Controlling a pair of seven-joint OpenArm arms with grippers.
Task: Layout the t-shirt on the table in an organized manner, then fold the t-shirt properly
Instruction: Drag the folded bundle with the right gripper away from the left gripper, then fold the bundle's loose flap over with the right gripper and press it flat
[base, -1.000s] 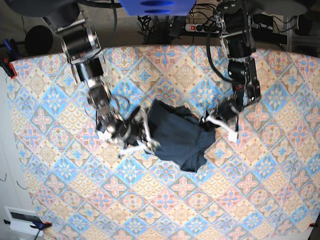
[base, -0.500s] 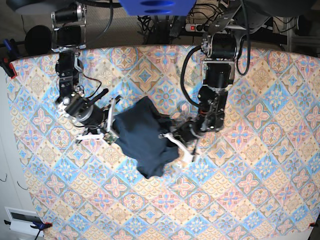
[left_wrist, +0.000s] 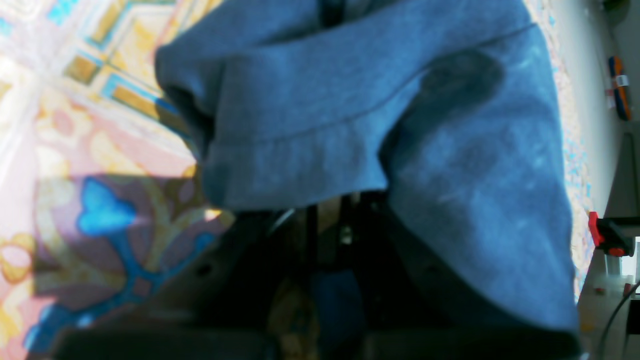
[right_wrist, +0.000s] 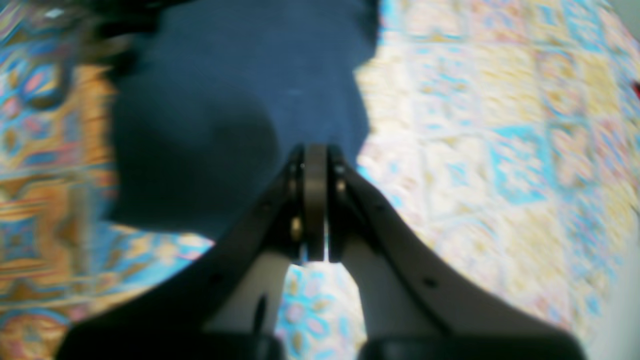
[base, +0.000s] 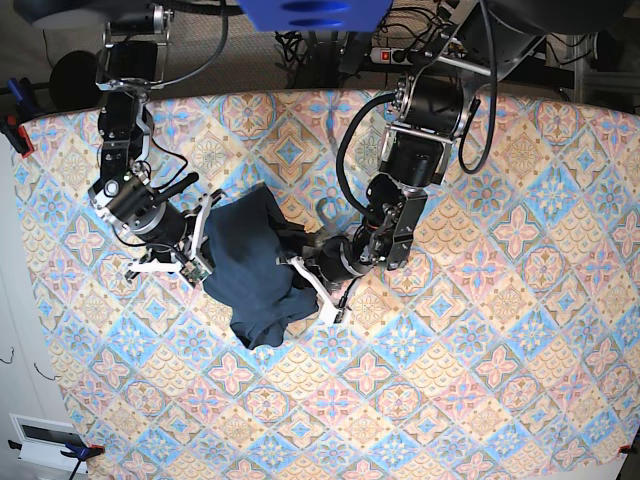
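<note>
Left pincer clamps bunched t-shirt (base: 250, 265) on table (base: 520, 330)

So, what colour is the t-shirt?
Plain dark navy blue t-shirt, clearest in the base view.

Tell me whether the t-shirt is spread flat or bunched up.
Bunched up. The t-shirt sits as a crumpled heap between both grippers on the table, no sleeves or hem laid out.

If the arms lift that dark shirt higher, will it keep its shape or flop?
The t-shirt is bunched and creased between the left end effector and right end effector, so it's probably floppy. It likely sags and drapes wherever unsupported. It seems light.
</note>
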